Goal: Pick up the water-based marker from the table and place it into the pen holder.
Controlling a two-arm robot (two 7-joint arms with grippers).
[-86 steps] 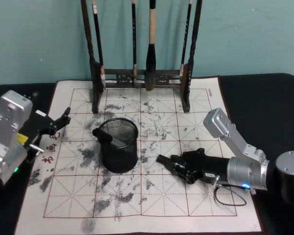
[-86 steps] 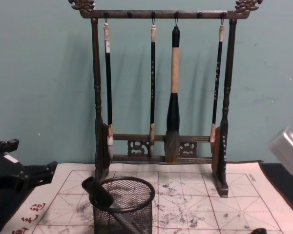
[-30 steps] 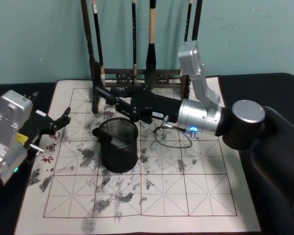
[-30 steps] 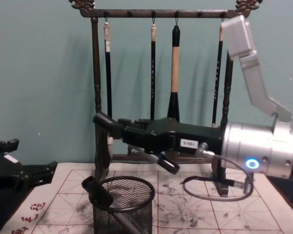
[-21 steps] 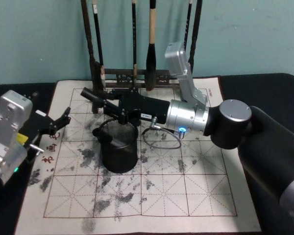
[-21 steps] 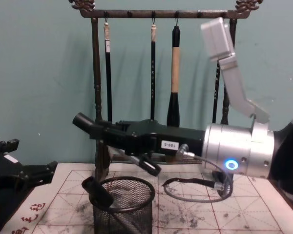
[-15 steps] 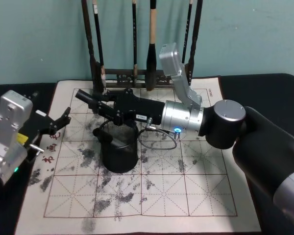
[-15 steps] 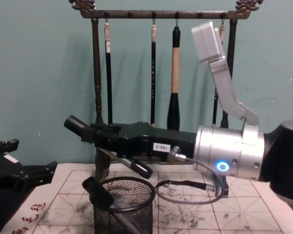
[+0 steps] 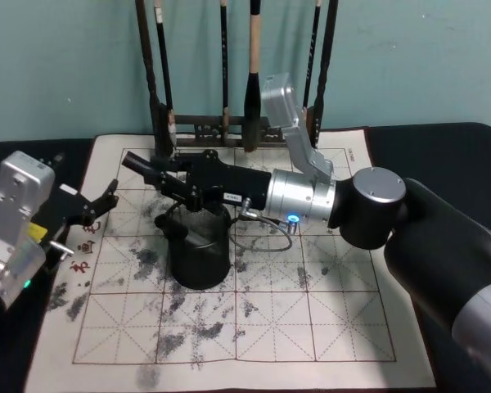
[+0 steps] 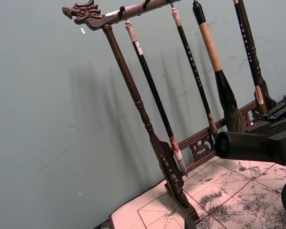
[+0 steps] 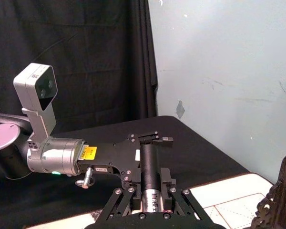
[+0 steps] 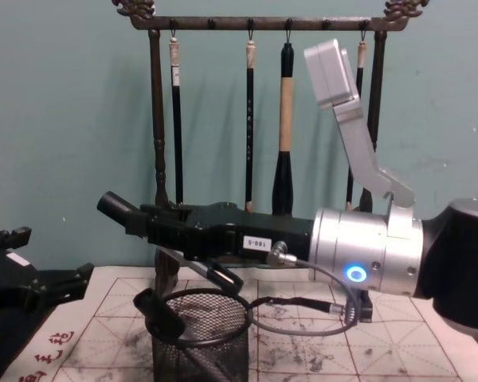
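My right gripper (image 9: 172,177) is shut on the water-based marker (image 9: 141,166), a thick black-capped pen that it holds at a slant, cap end up. The marker's cap (image 12: 114,212) sticks out to the left past the fingers (image 12: 175,227), above and a little left of the pen holder's rim. The pen holder (image 9: 199,250) is a black wire-mesh cup (image 12: 201,344) standing on the ink-stained mat. In the right wrist view the marker (image 11: 150,168) lies clamped between the fingers. In the left wrist view its cap (image 10: 242,145) comes in from the side. My left gripper (image 9: 101,206) is parked open at the mat's left edge.
Another black-capped marker (image 12: 161,313) leans inside the holder against its left rim. A tall dark wooden brush rack (image 9: 237,123) with several hanging brushes stands right behind the holder. The white grid mat (image 9: 311,327) lies on a black table.
The right gripper lifted the marker from the mat's right side, swung it over the pen holder, and in the last half second edged it slightly further left. The left arm stayed still.
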